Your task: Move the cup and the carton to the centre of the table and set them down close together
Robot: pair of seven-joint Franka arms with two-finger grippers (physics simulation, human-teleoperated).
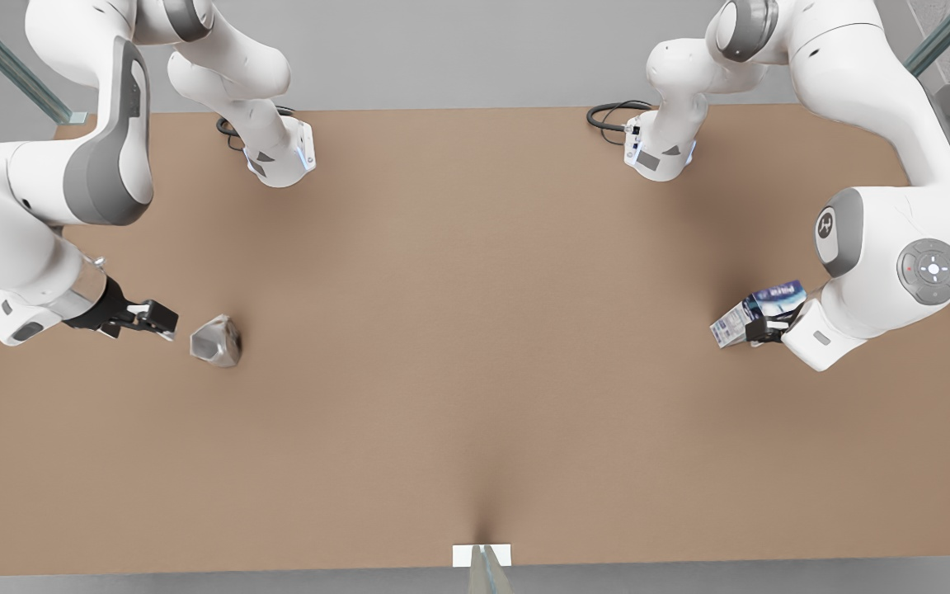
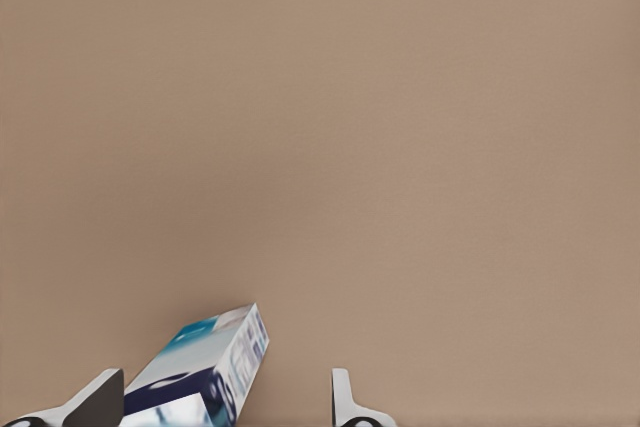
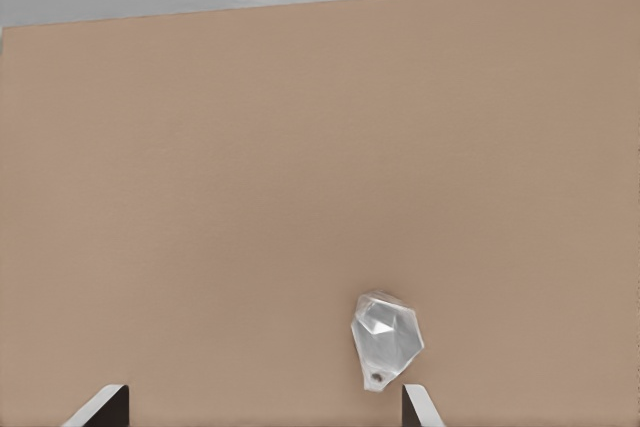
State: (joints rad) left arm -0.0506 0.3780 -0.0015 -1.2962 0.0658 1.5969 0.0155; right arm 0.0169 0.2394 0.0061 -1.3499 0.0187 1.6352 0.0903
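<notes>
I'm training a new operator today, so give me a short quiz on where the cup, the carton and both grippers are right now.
1. True or false: the cup already sits at the centre of the table.
2. The carton lies between the fingers of: A) the left gripper; B) the right gripper; C) neither.
3. Fill in: the right gripper's fingers are ____, with the cup just ahead of them.

Key: 1 false, the cup is near the front view's left side. 2 A, at the front view's right. 3 open.
</notes>
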